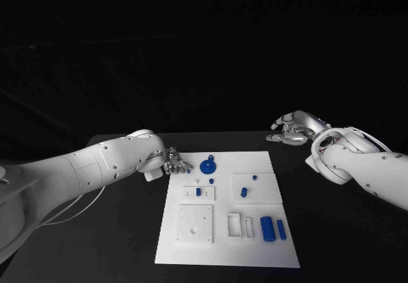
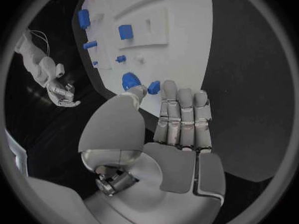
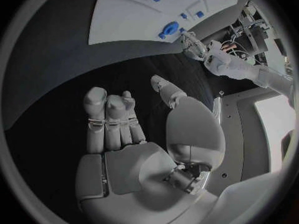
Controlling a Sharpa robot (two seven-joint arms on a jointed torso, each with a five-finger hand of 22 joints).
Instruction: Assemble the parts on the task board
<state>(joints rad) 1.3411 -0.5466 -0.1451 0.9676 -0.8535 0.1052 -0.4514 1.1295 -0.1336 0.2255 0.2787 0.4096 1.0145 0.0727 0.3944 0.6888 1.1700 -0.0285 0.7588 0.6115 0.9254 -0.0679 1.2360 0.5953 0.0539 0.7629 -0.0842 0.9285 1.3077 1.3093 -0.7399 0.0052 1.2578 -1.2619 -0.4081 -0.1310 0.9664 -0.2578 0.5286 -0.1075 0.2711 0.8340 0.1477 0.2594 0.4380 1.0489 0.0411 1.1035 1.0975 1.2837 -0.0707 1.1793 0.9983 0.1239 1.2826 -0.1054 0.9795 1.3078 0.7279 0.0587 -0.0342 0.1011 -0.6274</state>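
Observation:
The white task board [image 1: 255, 247] lies in the middle of the black table. A round blue part with a knob [image 1: 209, 166] sits near its far left corner. My left hand [image 1: 174, 162] hovers just left of that part, fingers bent and holding nothing; the left wrist view shows the hand [image 2: 177, 129] with the round part [image 2: 129, 79] just beyond the thumb. My right hand [image 1: 293, 130] hangs over the bare table past the board's far right corner, empty with fingers apart [image 3: 118, 129]. A thick blue cylinder [image 1: 267, 229] and a thinner blue bar [image 1: 280, 230] lie near the right front.
Small blue pegs [image 1: 199, 191] [image 1: 244, 191] stand in raised white blocks mid-board. A square white plate [image 1: 194, 224] and narrow white slots [image 1: 238, 227] sit toward the front. Black table [image 1: 340, 236] surrounds the board on all sides.

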